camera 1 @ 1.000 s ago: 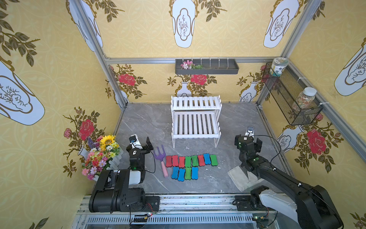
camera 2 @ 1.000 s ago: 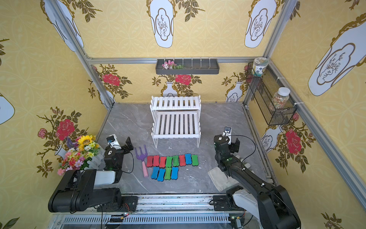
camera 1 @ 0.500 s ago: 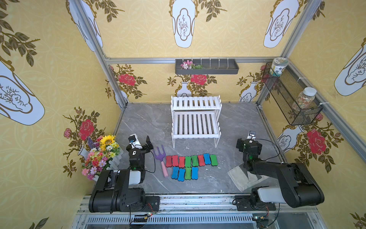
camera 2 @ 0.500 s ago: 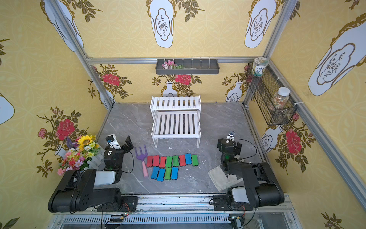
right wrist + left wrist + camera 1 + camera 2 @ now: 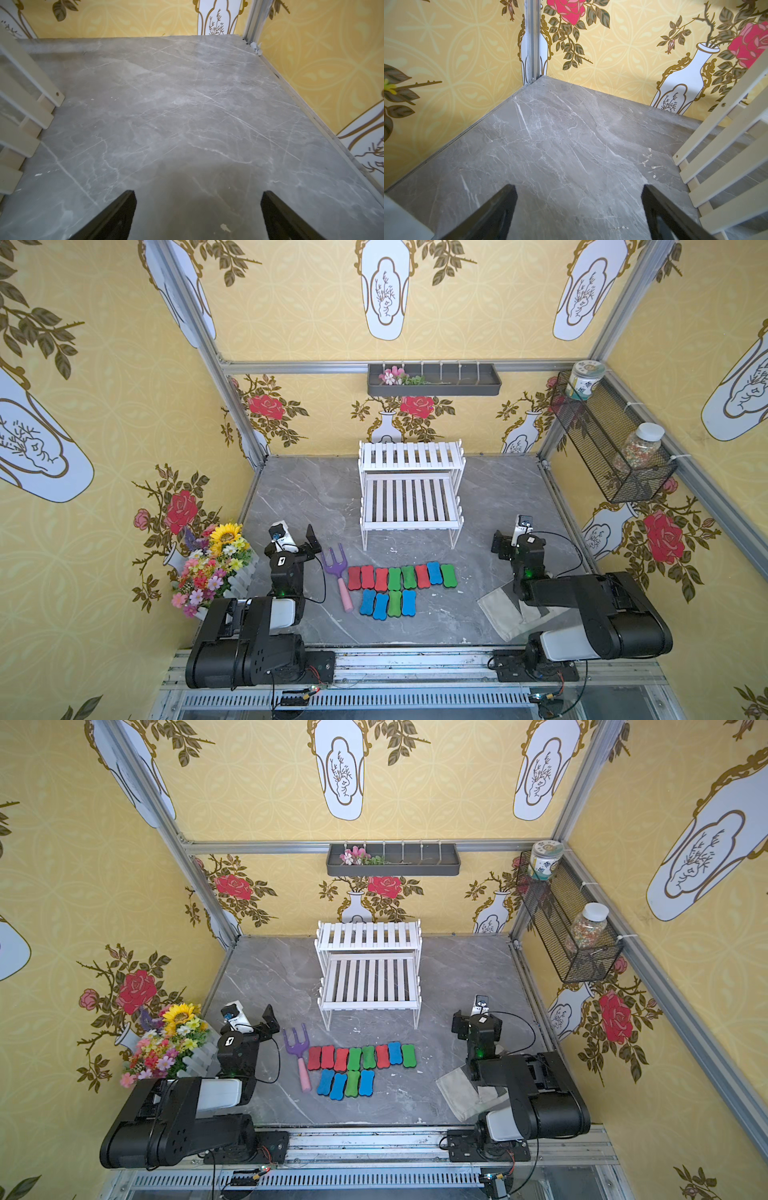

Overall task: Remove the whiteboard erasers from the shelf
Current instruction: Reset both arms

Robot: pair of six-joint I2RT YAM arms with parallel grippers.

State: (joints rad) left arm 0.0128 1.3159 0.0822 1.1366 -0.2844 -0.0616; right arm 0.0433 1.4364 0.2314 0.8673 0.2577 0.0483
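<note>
Evidently all whiteboard erasers (image 5: 395, 578) lie between left gripper (image 5: 578, 188) and right gripper (image 5: 198, 193) (both spread, empty), the shelf (image 5: 411, 526) ahead bare.

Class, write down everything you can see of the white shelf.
The shelf is a white, painted-looking slatted rack with two tiers, the upper set further back, on thin legs with low side rails. It stands upright mid-rear on the grey table. Both tiers are bare; only the table touches it.
</note>
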